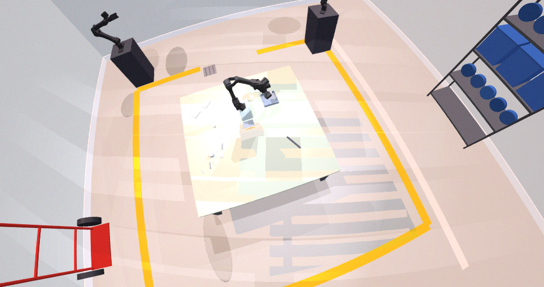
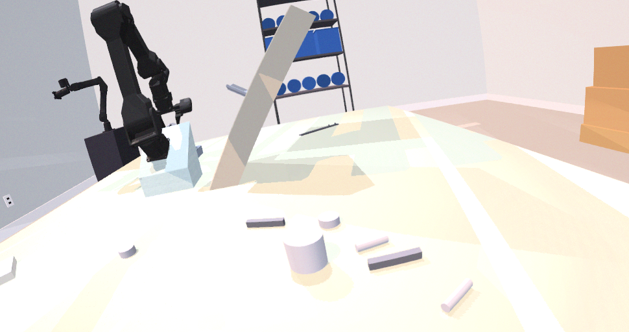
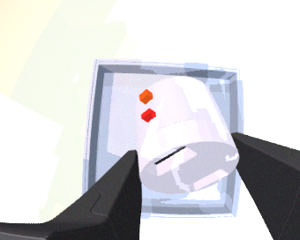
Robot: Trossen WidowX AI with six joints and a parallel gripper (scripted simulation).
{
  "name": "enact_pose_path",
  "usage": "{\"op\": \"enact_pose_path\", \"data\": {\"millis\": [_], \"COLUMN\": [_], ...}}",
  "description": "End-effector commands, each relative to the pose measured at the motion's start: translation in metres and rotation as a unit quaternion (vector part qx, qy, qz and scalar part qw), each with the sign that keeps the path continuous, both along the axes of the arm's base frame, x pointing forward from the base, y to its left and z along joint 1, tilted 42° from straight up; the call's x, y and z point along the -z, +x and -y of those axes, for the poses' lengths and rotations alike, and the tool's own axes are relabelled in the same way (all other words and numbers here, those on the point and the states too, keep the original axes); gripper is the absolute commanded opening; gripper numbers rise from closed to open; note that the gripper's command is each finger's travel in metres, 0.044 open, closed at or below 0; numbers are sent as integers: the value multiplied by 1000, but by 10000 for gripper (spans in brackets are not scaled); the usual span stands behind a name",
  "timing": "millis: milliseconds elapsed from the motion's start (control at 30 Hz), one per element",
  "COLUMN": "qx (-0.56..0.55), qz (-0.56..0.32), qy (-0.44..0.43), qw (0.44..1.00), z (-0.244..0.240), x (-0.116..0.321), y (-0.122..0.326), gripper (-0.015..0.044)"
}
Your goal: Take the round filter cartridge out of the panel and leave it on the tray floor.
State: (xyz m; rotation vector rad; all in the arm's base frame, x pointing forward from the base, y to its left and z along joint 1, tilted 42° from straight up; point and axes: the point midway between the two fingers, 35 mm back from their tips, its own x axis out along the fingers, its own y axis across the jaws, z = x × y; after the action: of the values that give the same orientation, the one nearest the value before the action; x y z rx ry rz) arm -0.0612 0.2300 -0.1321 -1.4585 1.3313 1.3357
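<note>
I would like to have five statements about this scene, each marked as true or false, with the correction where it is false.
1. The gripper is shut on the filter cartridge. True.
2. The cartridge is still inside the service panel. False: it is out, between the fingers.
3. In the wrist view, the tray appears behind the cartridge. True.
4. The hand truck is green. False: it is red.
5. The storage rack holds blue items. True.
</note>
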Motion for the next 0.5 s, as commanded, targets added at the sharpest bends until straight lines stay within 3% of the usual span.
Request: {"op": "enact_pose_path", "data": {"millis": [0,467], "qx": [-6,-6], "qz": [-9,-10], "qy": [6,6], "qw": [1000,1000], "z": [0,43], "x": [2,53], "y": [-4,-3], "gripper": [0,0]}}
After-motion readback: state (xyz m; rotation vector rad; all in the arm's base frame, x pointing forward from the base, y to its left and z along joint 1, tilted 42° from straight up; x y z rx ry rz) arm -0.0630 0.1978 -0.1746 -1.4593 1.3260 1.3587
